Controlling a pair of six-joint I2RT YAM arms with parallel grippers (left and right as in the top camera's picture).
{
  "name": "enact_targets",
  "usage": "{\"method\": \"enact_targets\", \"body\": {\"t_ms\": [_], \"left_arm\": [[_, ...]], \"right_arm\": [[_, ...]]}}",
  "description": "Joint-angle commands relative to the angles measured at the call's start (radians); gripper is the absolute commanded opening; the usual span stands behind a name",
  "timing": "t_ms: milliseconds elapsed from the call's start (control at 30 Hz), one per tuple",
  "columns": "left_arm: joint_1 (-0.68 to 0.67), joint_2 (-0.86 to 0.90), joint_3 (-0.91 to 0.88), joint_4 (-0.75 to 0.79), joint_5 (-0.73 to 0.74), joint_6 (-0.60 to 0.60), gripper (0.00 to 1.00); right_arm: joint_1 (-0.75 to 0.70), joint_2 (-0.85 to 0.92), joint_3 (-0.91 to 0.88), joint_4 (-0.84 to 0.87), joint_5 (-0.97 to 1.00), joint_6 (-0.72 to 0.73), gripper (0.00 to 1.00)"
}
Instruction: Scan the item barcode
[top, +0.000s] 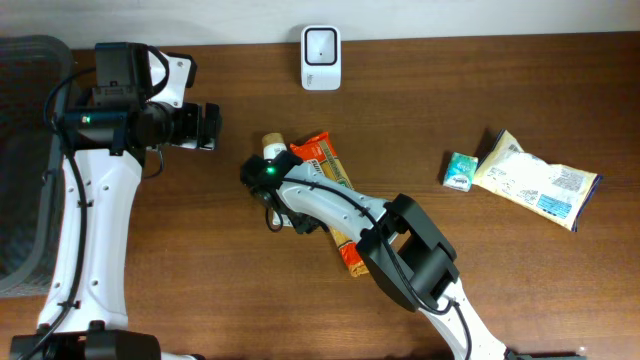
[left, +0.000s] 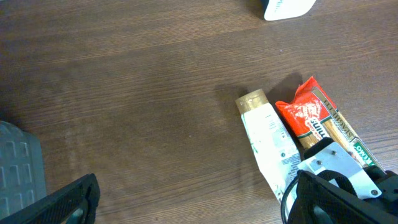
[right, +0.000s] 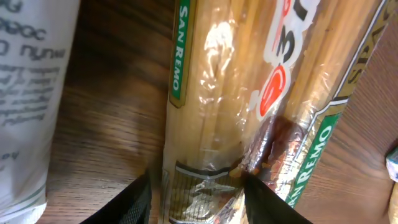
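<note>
A wooden table (top: 420, 100) seen from above. At center frame lies the spaghetti pack (top: 325, 158), just beside a white tube (left: 267, 140). The right gripper (right: 196, 199) straddles the pack's crinkled wrapper. At upper left the left gripper (top: 208, 127) hangs spread wide, holding nothing. A white scanner (top: 321, 57) sits top center.

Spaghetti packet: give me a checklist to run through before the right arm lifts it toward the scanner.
1. Right gripper straddles the spaghetti packet: ok.
2. Grip firm on the packet: cannot tell; the film puckers there, but a clamp is not clear.
3. White tube outside the right gripper's reach: not ok, it lies beside the packet.
4. Way to the scanner unobstructed: ok.
5. Left gripper open and off to the side: ok.
6. Barcode side located: cannot tell; no barcode shows in any view.
</note>
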Motion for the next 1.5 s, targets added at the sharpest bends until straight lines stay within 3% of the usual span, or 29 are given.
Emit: {"method": "enact_targets", "body": {"t_ms": [0,100,200,267,333,400,533,633,767,1000,1200,1367,1400,1467], "left_arm": [[0.005,-0.008,0.012,0.001,0.003,0.013,0.99],[0.005,-0.008,0.012,0.001,0.003,0.013,0.99],[0.005,-0.008,0.012,0.001,0.003,0.013,0.99],[0.005,-0.008,0.012,0.001,0.003,0.013,0.99],[0.005,-0.008,0.012,0.001,0.003,0.013,0.99],[0.005,-0.008,0.012,0.001,0.003,0.013,0.99],[0.005,-0.008,0.012,0.001,0.003,0.013,0.99],[0.005,-0.008,0.012,0.001,0.003,0.013,0.99],[0.005,-0.008,0.012,0.001,0.003,0.013,0.99],[0.005,-0.008,0.012,0.001,0.003,0.013,0.99],[0.005,-0.008,0.012,0.001,0.003,0.013,0.99],[0.005,-0.008,0.012,0.001,0.003,0.013,0.99],[0.005,-0.008,0.012,0.001,0.003,0.013,0.99],[0.005,-0.008,0.012,0.001,0.003,0.013,0.99]], "right_arm": [[-0.010,0.018,-0.024,0.034,0.013,-0.082,0.50],[-0.009,0.018,-0.055,0.097,0.053,-0.188,0.49],[-0.010,0.018,-0.113,0.144,0.058,-0.203,0.45],[-0.011,0.018,-0.132,0.148,0.061,-0.203,0.31],[-0.011,0.018,-0.132,0.148,0.061,-0.203,0.11],[-0.011,0.018,-0.132,0.148,0.061,-0.203,0.04],[-0.011,0.013,-0.105,0.122,0.046,-0.202,0.04],[-0.023,-0.026,-0.041,0.079,-0.110,-0.202,0.04],[-0.103,-0.107,0.045,0.027,-0.419,-0.209,0.04],[-0.361,-0.183,0.047,0.018,-1.116,-0.368,0.04],[-0.499,-0.182,-0.158,0.166,-1.120,-0.348,0.04],[-0.589,-0.182,-0.324,0.283,-1.015,-0.322,0.04],[-0.612,-0.182,-0.330,0.282,-0.984,-0.322,0.08],[-0.641,-0.182,-0.330,0.279,-0.960,-0.325,0.31]]}}
